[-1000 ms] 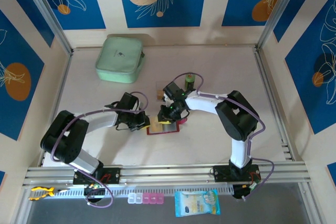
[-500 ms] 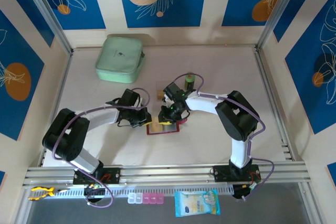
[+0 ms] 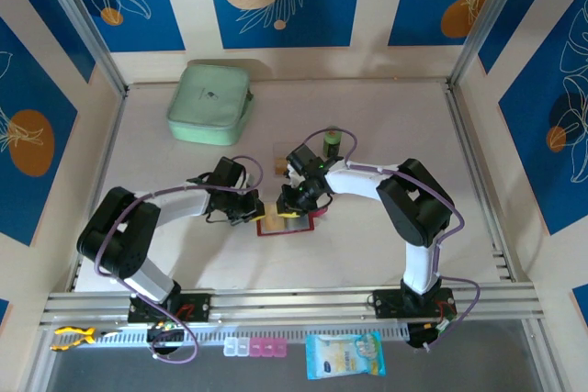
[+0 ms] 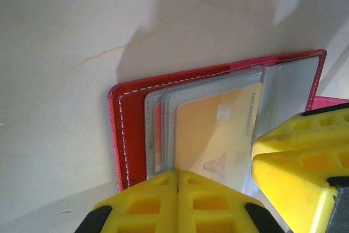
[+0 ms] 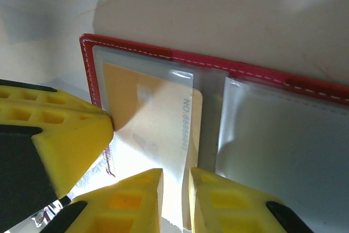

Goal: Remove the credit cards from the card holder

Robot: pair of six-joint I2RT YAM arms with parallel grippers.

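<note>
Count: 1 card holder (image 3: pixel 299 226), 1 credit card (image 5: pixel 152 113) visible inside it, 2 grippers. Also 1 mint-green zip case (image 3: pixel 210 103) at the far left corner of the table (image 3: pixel 386 126). 1 small tan rectangle (image 3: pixel 278 168) lies just beyond the holder; too small to identify.

Card holder: dark red, lying open and flat near the table's middle, between the two arms. Clear sleeves are fanned over its left half.

Credit card: yellowish-tan, printed number along one long side. It sits in a sleeve on the left half, with one long edge past the sleeve's rim.

Left gripper (image 4: pixel 177 181): fingers pressed nearly together, almost no gap. The tip rests on the near edge of the sleeve stack at the holder's left side. The sleeve edge appears pinched between the fingers.

Right gripper (image 5: pixel 175 178): partly open, with the card's near edge running into the gap. The fingers (image 5: pixel 229 200) are in contact with the card and sleeve.
</note>
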